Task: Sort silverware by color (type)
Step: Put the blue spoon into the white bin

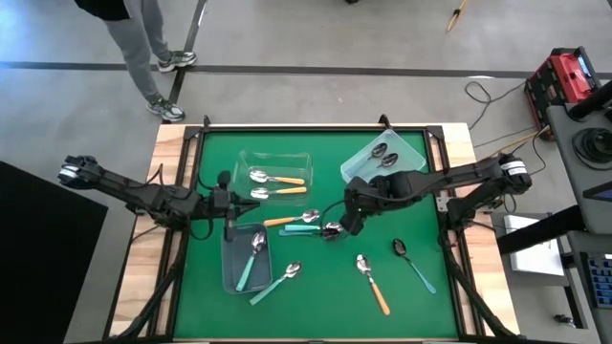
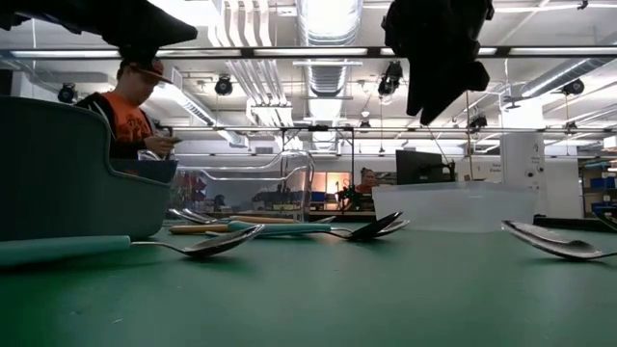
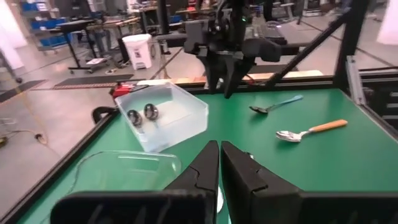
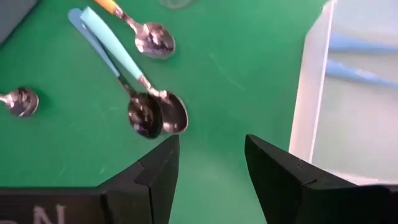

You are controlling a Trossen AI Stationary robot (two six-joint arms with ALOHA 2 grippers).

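High view: right hand (image 1: 337,230) over spoons (image 1: 321,227)

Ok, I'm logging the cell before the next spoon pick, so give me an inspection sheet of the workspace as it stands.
Surface: green mat, bare wood along both sides.
Job's things: two orange spoons in the clear bin; one teal spoon in the grey bin; two dark spoons in the pale bin; six spoons loose on the mat.
Clutter: nothing seen.
Grippers: left gripper shut, over the grey bin; right gripper open, empty, above two overlapping spoon bowls.
Cables: black cable on the floor.
Surroundings: person's legs beyond the table; red case.
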